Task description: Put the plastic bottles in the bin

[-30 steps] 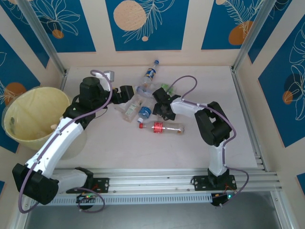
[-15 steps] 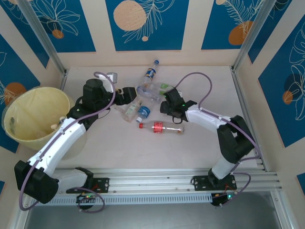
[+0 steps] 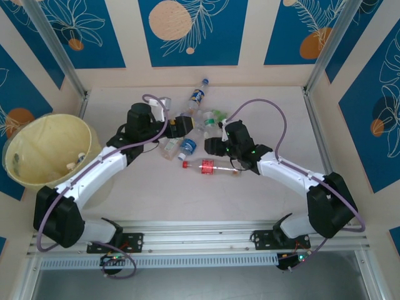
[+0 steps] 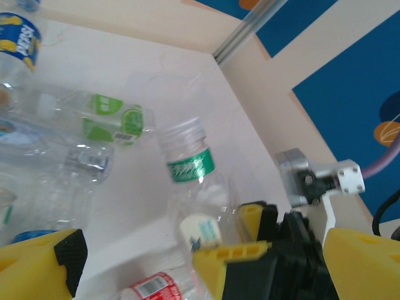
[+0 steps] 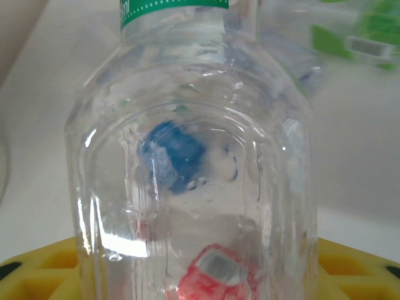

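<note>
Right pincer newly tight around a green-banded bottle; left pincer farther right among the bottles.

- At your 12 o'clock, the cream back wall carries blue panels with white leaf drawings and a peach disc.
- At 3 and 9 o'clock, the side walls match it.
- Silver posts mark the far corners.
- The pale table ends in metal rails at 6 o'clock.
</note>
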{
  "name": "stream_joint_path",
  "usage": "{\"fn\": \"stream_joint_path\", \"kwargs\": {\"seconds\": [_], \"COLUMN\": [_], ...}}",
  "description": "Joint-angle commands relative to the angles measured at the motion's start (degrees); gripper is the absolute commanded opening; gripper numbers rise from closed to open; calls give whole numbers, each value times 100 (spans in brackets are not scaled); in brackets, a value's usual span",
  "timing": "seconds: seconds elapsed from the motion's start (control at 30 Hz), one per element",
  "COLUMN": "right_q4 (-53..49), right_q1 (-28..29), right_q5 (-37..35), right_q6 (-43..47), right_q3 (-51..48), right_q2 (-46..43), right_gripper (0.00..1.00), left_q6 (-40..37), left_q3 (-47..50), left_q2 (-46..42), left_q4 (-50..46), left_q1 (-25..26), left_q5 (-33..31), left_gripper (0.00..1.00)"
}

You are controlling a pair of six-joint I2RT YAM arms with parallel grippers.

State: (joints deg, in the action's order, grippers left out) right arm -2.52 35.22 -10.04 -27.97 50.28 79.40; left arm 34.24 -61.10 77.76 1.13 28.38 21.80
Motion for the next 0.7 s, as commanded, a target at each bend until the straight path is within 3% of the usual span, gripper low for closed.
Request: {"fn": "stream_joint_path", "kwargs": {"seconds": [0.0,0.13,0.27,0.4,0.67], "right_q4": [416,563,666,756,1052], "right_q1": [163,280,406,480,582], "right_q5": [715,1240,1470,1656,1997], "right_q6": [353,330,275,225,191], "right_q3": [-123,-74,24,105,139], "right_q2": [-259,-250,-179,-74,-40], "right_gripper": [39,39,40,40,40], "left_q6": [278,434,372,427,584], "left_q3": [7,-31,-186,-44,135], "left_q2": [190,385,487,443,469], "left_q4": [511,592,52,225,327], "left_q1": [132,252,363,370,365], "left_q5": [175,-245,-924,-935,-1117], "left_gripper": [97,96,91,90,70]}}
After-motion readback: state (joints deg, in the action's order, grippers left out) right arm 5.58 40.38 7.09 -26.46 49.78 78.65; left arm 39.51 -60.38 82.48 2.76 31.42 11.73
